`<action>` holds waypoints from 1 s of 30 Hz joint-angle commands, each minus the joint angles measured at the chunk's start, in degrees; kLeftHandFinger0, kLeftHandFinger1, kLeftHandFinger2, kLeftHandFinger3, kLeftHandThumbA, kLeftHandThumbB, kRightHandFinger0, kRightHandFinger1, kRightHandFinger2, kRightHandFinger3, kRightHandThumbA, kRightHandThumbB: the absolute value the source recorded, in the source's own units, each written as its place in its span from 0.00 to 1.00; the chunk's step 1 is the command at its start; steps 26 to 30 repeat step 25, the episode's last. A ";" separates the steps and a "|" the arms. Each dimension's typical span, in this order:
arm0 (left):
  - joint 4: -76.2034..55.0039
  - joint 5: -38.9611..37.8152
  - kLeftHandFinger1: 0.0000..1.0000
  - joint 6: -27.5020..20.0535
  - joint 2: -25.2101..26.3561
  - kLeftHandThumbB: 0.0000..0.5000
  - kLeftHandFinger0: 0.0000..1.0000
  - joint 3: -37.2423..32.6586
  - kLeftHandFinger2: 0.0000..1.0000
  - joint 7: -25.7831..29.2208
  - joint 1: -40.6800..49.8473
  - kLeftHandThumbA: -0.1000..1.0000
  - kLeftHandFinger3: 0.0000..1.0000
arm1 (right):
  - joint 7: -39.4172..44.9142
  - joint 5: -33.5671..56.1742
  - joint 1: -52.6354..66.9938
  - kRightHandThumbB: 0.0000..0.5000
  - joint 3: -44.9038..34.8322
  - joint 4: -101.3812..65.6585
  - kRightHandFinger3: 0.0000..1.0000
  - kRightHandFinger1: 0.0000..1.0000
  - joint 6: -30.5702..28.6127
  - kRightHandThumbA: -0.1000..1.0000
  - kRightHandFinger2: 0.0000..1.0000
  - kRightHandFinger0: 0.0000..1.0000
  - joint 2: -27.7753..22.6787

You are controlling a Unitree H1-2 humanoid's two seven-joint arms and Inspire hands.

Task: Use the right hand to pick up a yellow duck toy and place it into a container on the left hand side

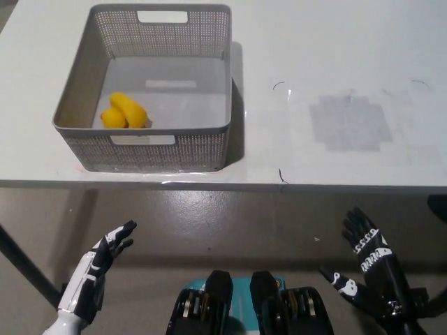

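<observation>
Duck lies inside the basket, on its floor at the front left corner, close behind the front wall and near the left one. It is bright yellow and smooth, made up of rounded lobes: a longer oval part slanting from upper left to lower right, and a smaller round lump tucked against its lower left side. Which part is head and which is body cannot be told from above. The basket is grey, rectangular, with finely perforated walls and a slot handle cut into the near and far sides; it stands on the left part of the white table, near the front edge. A faint grey patch marks the tabletop to the right. Both hands are in front of the table edge, over the floor. The right hand hangs at the lower right, holding nothing, fingers spread and pointing up. The left hand rests at the lower left, also empty, fingers extended and slightly apart.
</observation>
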 commanded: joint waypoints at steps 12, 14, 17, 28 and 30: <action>0.15 -0.87 1.00 -2.08 0.26 0.51 1.00 1.15 1.00 0.87 -2.08 1.00 1.00 | 0.95 1.65 -3.67 0.47 -2.13 3.55 1.00 1.00 -6.13 1.00 1.00 1.00 1.08; 0.56 -0.65 1.00 -2.28 0.28 0.50 1.00 0.98 1.00 0.76 -2.33 1.00 1.00 | 0.82 0.99 -3.72 0.47 -2.07 3.61 1.00 1.00 -6.77 1.00 1.00 1.00 1.02; 0.60 0.41 1.00 -1.74 -0.01 0.54 1.00 0.43 1.00 0.95 -2.51 1.00 1.00 | 0.88 1.00 -3.65 0.46 -1.97 3.40 1.00 1.00 -6.65 1.00 1.00 1.00 0.91; -0.12 0.40 1.00 0.23 -0.63 0.57 1.00 -0.69 1.00 0.50 -2.27 1.00 1.00 | 0.51 1.01 -3.83 0.49 -1.98 3.16 1.00 1.00 -5.64 1.00 1.00 1.00 1.06; -0.12 0.40 1.00 0.23 -0.63 0.57 1.00 -0.69 1.00 0.50 -2.27 1.00 1.00 | 0.51 1.01 -3.83 0.49 -1.98 3.16 1.00 1.00 -5.64 1.00 1.00 1.00 1.06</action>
